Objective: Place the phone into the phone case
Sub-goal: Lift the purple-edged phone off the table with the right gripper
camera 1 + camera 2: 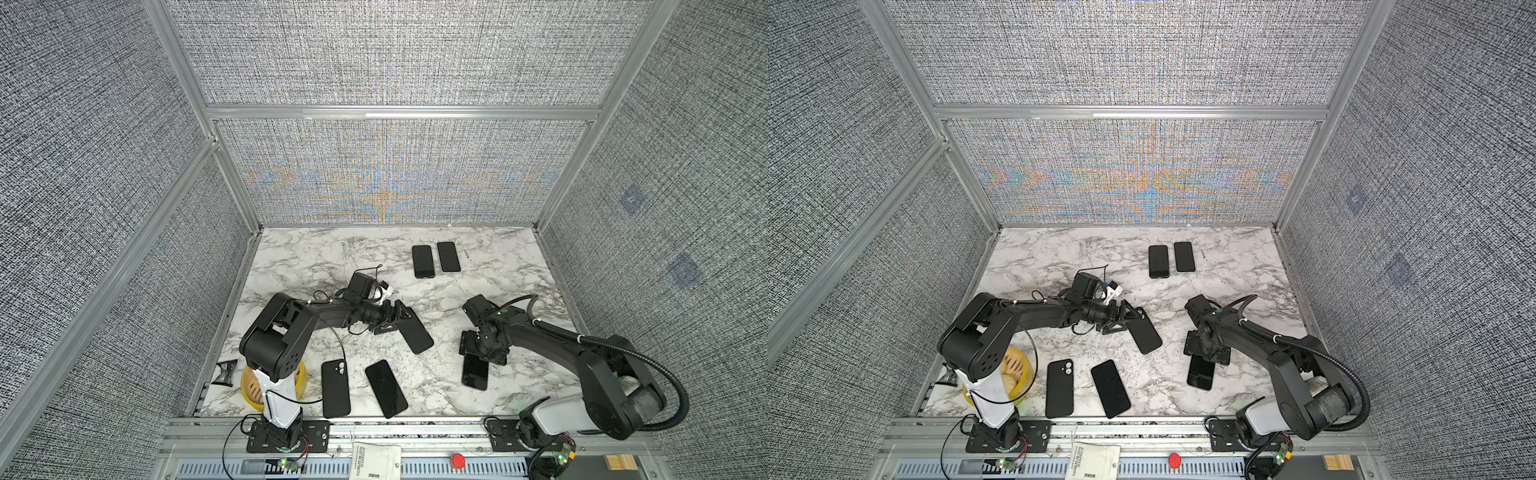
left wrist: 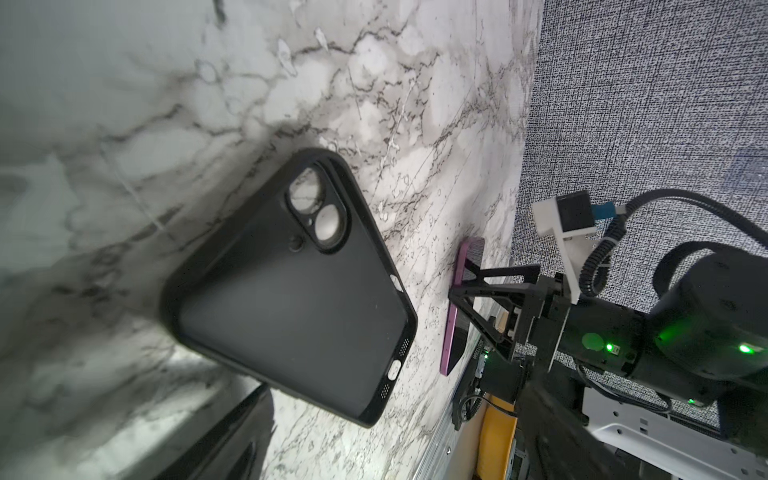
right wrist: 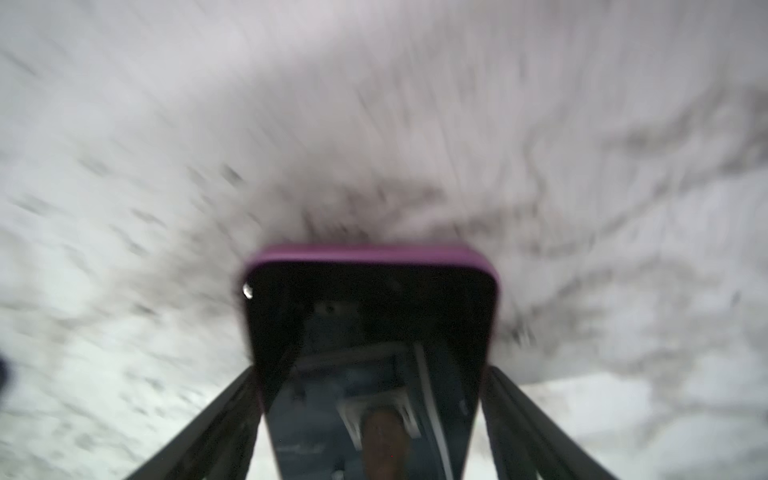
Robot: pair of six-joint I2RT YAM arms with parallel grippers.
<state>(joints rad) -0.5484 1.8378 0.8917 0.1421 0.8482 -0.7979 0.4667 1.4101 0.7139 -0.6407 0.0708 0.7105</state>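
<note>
While the right hand point(image 1: 482, 359) is open around the phone point(image 1: 475, 374), both fingers point(image 3: 224, 415) beside its long purple-rimmed sides, the dark screen faces up and the free end sticks out past the fingertips toward the near edge of the bench point(image 1: 332, 257). Right wrist view is blurred, but the phone point(image 3: 370, 316) rests on the bench. It sits right of centre. The phone case point(image 1: 417, 334), black, lies near mid-bench, left of the phone and apart from it; left wrist view shows the phone case point(image 2: 291, 299) open side up, empty, lens cutout showing marble through it. Left hand point(image 1: 394, 321) is at the case's far end, jaws spread wide; it isn't gripping the case. Spares: back-left spare point(image 1: 423, 261) and back-right spare point(image 1: 448, 257) side by side at the far side; twin-lens black unit point(image 1: 335, 388) and slanted dark phone point(image 1: 385, 388) by the near edge. Yellow tub point(image 1: 250, 392) behind the left arm's base.
</note>
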